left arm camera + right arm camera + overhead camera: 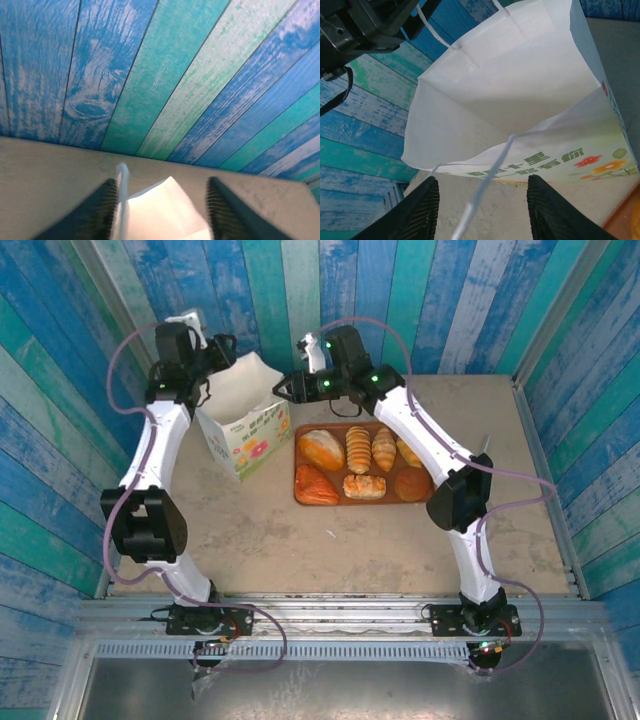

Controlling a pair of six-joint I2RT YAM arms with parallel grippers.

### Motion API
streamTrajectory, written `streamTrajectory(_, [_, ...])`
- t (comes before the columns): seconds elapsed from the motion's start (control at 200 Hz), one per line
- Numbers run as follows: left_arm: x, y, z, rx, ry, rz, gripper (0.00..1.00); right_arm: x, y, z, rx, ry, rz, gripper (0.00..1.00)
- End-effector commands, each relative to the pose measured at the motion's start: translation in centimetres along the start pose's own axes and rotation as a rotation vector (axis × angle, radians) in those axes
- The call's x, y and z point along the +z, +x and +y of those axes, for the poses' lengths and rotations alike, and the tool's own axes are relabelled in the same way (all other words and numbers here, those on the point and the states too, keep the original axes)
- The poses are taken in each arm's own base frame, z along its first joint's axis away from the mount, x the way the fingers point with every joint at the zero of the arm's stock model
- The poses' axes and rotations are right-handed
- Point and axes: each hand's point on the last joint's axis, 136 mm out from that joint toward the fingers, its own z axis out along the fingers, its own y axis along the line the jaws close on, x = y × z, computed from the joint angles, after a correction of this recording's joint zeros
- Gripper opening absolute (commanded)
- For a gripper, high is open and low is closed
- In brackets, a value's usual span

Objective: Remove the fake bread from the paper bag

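Bag (pixel 510 75): white paper, upright, mouth open just ahead of right gripper (pixel 482 200); interior appears empty. Right jaws spread, one handle (pixel 490 175) running loose between them, unpinched. Left gripper (pixel 160 200): jaws spread, the bag's other handle at them, the rim beyond, nothing clamped. Bread (pixel 360 465): seven pieces on tray (pixel 390 502), beside the bag, well clear of both jaws; removal looks complete. Hazards: the unheld bag may topple or slide; a retreating right gripper could snag the handle and drag the bag onto the tray, scattering bread.
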Motion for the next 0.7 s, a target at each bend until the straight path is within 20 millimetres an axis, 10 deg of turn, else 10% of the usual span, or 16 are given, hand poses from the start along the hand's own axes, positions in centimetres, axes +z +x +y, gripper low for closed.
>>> streamTrajectory(0.0, [-2.1, -1.8, -0.1, 0.045, -0.033, -0.029, 0.74, -3.6, -1.6, 3.1, -0.111, -0.033, -0.031, 0.58])
streamTrajectory(0.14, [-4.7, -3.6, -0.2, 0.074, -0.057, -0.080, 0.99, -6.2, -2.7, 3.9, -0.176, -0.019, -0.061, 0.72])
streamTrajectory(0.446, [-11.4, -8.4, -1.0, 0.127, -0.103, -0.227, 0.94, -14.5, -6.7, 4.9, -0.373, 0.171, -0.231, 0.84])
streamTrajectory(0.696, [-18.9, -5.5, -0.7, 0.122, -0.159, -0.364, 0.94, -24.8, -3.9, -0.9, -0.526, 0.721, -0.417, 1.00])
